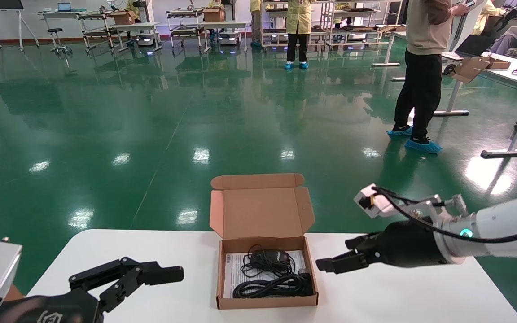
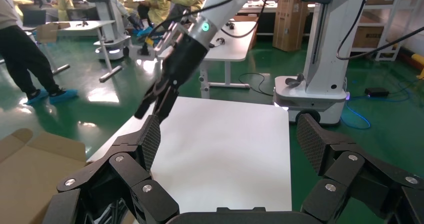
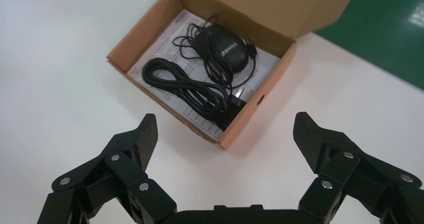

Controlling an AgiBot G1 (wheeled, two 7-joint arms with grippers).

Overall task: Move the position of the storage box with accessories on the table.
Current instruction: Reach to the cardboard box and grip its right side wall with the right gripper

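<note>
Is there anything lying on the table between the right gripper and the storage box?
No. In the head view, only bare table separates the open right gripper from the storage box.

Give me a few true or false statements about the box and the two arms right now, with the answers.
1. The storage box sits on the table with its lid open. True.
2. The right tool is gripping the box wall. False: it is open beside the box, apart from it.
3. Black cables and a black mouse lie inside the box on a printed sheet. True.
4. The left tool holds a cable. False: it is open and empty, on the box's other side.
5. The box is empty. False: it holds the accessories.
</note>
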